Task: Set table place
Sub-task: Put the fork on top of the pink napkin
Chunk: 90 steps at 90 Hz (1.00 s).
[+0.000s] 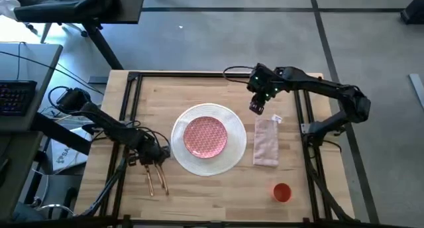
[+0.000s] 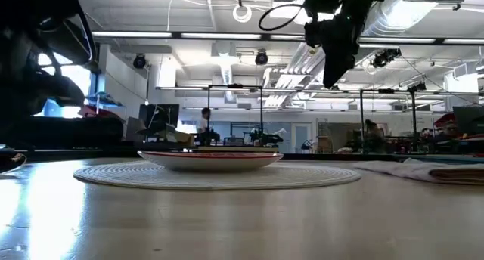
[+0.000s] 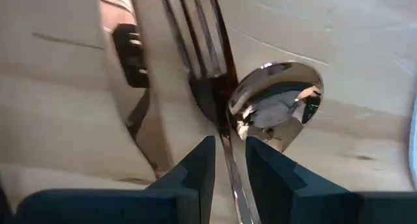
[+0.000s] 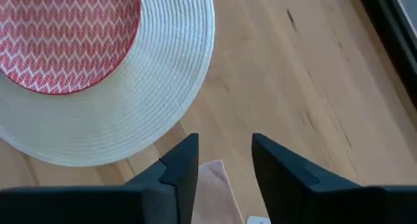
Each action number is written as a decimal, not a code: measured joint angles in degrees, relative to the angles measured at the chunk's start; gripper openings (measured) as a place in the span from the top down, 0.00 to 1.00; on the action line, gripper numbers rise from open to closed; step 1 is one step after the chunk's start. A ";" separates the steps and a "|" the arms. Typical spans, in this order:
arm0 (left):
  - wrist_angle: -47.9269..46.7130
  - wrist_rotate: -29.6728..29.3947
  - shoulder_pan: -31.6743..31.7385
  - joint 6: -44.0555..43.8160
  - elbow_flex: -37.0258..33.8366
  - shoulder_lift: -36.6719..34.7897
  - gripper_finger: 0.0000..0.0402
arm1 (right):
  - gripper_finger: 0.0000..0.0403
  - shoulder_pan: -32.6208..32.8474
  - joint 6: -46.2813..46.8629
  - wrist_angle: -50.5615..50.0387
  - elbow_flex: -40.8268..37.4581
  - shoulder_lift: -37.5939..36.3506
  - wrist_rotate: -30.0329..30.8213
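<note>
A large white round placemat (image 1: 225, 158) lies mid-table with a smaller pink patterned plate (image 1: 205, 136) on top of it. To its right a pale pink napkin (image 1: 266, 142) lies flat, and an orange cup (image 1: 282, 192) stands near the front edge. Left of the plate lies gold cutlery (image 1: 158, 179): a knife (image 3: 127, 68), a fork (image 3: 195, 28) and a spoon (image 3: 277, 107). My left gripper (image 1: 154, 159) is partly open at the far end of the cutlery. My right gripper (image 1: 258, 107) hangs open above the napkin's far end (image 4: 218, 185), well clear of the table (image 1: 199, 195). My left gripper (image 3: 229, 162) has a thin cutlery handle (image 3: 228, 152) between its two parted fingers, just behind the spoon's bowl and the fork's neck. Whether the handle is the spoon's or the fork's I cannot tell. The fingers run along the handle, and the heads point toward the table's far edge.
A black metal frame (image 1: 132, 95) runs around the tabletop. Bare wood shows between the napkin and the cup and along the near edge. A grey desk with a keyboard (image 1: 14, 95) stands off the table's left side.
</note>
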 joint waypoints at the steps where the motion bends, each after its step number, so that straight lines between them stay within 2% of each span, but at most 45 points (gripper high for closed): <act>1: 0.29 0.02 0.00 0.00 -0.17 0.02 0.83 | 0.69 -0.03 0.01 0.01 0.00 0.00 0.00; 21: 1.00 0.98 0.00 0.44 -1.15 1.21 0.85 | 0.69 -0.02 0.38 0.29 0.00 0.00 -0.05; 48: 0.69 1.09 -0.07 0.98 -1.17 3.01 0.98 | 0.69 0.03 1.95 0.28 0.00 0.00 -0.07; 73: -2.00 0.20 -0.86 1.03 1.02 3.30 1.00 | 0.69 0.03 1.95 0.29 0.00 -0.02 -0.16; 90: -10.02 -2.93 -0.85 2.53 7.74 2.97 1.00 | 0.69 0.03 1.78 0.29 0.00 -0.04 -8.40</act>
